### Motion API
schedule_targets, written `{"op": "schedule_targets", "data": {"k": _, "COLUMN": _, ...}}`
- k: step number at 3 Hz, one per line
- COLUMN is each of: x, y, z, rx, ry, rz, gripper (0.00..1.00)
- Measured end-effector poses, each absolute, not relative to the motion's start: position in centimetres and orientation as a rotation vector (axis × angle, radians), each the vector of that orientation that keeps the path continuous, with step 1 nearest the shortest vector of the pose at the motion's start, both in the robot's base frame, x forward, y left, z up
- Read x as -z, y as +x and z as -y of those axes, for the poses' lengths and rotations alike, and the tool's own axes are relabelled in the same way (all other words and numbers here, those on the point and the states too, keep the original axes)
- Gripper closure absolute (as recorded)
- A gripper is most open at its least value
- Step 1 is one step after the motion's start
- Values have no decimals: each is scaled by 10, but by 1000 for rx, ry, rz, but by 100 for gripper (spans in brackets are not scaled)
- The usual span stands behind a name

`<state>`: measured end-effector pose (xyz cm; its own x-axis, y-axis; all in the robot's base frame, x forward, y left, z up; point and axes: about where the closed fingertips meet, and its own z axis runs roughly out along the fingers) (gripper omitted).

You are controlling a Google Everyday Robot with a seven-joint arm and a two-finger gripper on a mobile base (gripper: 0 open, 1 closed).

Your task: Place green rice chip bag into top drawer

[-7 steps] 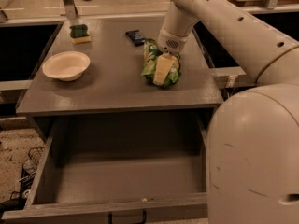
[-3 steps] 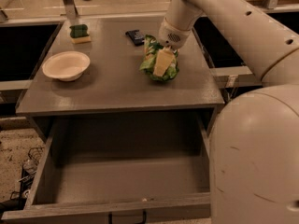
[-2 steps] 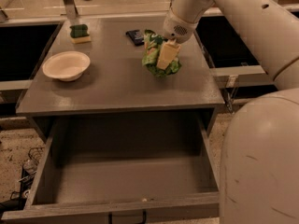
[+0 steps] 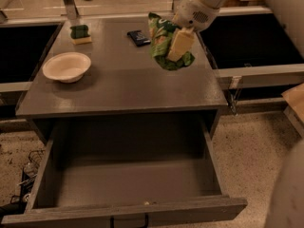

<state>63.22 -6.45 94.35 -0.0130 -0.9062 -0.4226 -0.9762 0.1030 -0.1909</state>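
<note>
The green rice chip bag (image 4: 161, 42) hangs crumpled in my gripper (image 4: 176, 45), lifted off the grey table (image 4: 118, 87) above its right rear part. The gripper's pale fingers (image 4: 179, 44) are shut on the bag from above, and the white arm comes in from the upper right. The top drawer (image 4: 128, 184) stands pulled fully out below the table's front edge, with nothing inside, its front panel at the bottom of the view. The bag is behind and above the drawer's opening.
A white bowl (image 4: 66, 66) sits at the table's left. A green-and-yellow sponge (image 4: 80, 33) lies at the back left. A small dark flat packet (image 4: 138, 37) lies at the back centre, just left of the bag. My white robot body (image 4: 289, 189) shows at the lower right edge.
The gripper has closed on the bag and lifted it off the table top, moving it slightly up and back. The drawer, bowl, sponge and packet have not moved.
</note>
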Motion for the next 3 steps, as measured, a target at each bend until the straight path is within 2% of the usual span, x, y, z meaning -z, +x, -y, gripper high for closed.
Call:
{"op": "schedule_targets", "data": {"k": 2, "x": -973, "y": 568, "z": 74, "rx": -246, "ry": -1881, "rz": -1770, "gripper": 100}}
{"op": "schedule_targets", "data": {"k": 3, "x": -956, "y": 539, "z": 77, "rx": -246, "ry": -1975, "rz": -1641, "gripper": 100}}
